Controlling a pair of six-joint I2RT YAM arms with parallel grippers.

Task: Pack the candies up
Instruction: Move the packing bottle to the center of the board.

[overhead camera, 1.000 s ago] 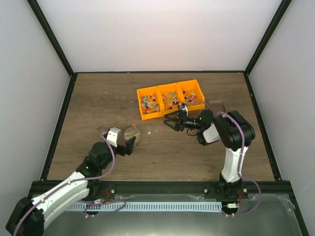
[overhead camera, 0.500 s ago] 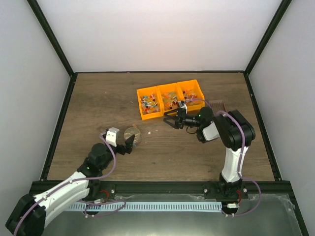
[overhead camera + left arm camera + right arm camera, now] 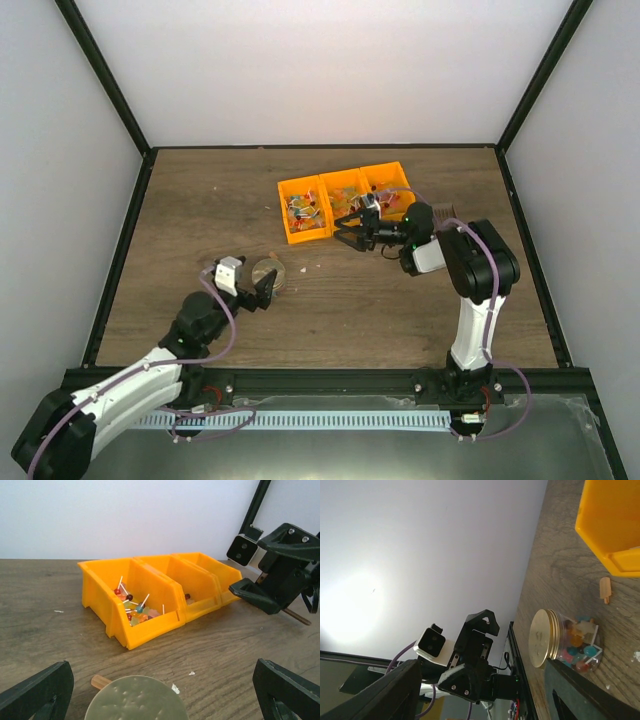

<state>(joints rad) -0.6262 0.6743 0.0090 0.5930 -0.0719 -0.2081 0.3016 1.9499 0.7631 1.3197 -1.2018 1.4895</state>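
The candies in the orange bins, centre frame, look light and slick; pinch those with sticks by the stick. Your left gripper and right gripper stand apart, empty.

A robotics lab test cell: a wood-grain table is boxed in by plain white panels and black frame posts. The left arm and right arm, white and black, are bolted at its near edge above a slotted cable duct. Orange parts bins sit on the bench
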